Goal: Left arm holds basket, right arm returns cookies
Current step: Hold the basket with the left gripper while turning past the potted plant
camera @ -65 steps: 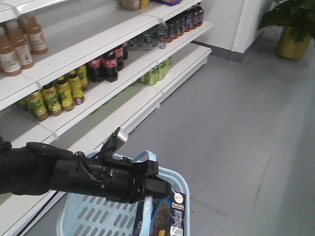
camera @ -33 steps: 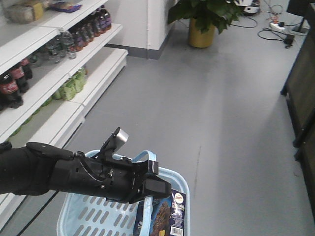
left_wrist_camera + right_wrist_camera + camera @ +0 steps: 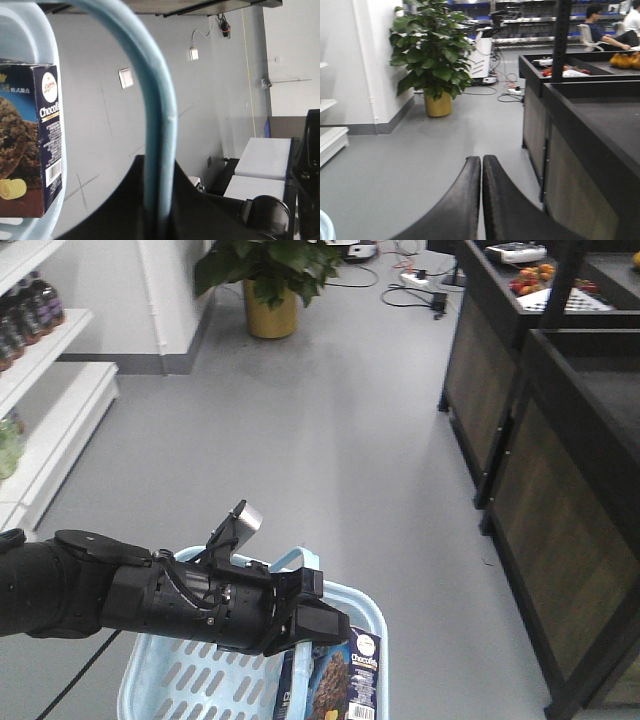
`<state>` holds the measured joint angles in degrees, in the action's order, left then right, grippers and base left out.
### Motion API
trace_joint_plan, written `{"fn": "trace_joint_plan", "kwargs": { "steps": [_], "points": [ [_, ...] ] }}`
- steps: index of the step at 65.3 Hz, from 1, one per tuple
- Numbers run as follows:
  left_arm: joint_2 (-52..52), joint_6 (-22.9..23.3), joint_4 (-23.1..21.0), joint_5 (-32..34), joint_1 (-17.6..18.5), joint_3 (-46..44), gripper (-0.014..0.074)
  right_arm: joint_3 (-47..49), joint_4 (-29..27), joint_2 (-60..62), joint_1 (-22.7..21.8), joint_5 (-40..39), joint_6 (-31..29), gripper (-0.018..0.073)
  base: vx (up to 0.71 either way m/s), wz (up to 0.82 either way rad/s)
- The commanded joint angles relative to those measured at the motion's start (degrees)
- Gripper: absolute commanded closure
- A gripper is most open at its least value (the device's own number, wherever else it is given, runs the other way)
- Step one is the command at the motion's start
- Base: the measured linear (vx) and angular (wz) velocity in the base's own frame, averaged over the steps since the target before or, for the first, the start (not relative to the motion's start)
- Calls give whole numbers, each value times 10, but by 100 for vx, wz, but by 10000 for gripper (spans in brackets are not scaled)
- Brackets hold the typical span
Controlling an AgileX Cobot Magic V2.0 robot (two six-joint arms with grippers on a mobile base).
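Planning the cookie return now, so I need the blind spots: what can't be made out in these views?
Front view: basket and cookie box run off the bottom edge; left arm covers where its jaws meet the handle.
Left wrist view: handle blocks the middle; box cut by the left edge.
Right wrist view: right arm shows only its shut jaws; box out of frame. Front view misses this arm entirely.
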<state>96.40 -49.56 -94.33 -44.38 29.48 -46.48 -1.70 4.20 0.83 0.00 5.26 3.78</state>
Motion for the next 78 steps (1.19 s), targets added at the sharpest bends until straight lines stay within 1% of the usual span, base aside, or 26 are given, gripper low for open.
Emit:
{"fn": "trace_joint_plan", "kwargs": {
  "steps": [1, 14, 28, 78],
  "points": [
    [-28, -2, -32, -37, 3, -16, 603, 0, 3, 4, -4, -44, 0, 568, 13, -38],
    [-28, -2, -32, -37, 3, -16, 603, 0, 3, 4, -4, -44, 0, 568, 15, -28],
    [-28, -2, -32, -37, 3, -16, 603, 0, 3, 4, -4, -44, 0, 568, 20, -9],
    [-28, -2, -32, -37, 3, -16, 603, 0, 3, 4, -4, -44, 0, 568, 27, 10]
  ]
}}
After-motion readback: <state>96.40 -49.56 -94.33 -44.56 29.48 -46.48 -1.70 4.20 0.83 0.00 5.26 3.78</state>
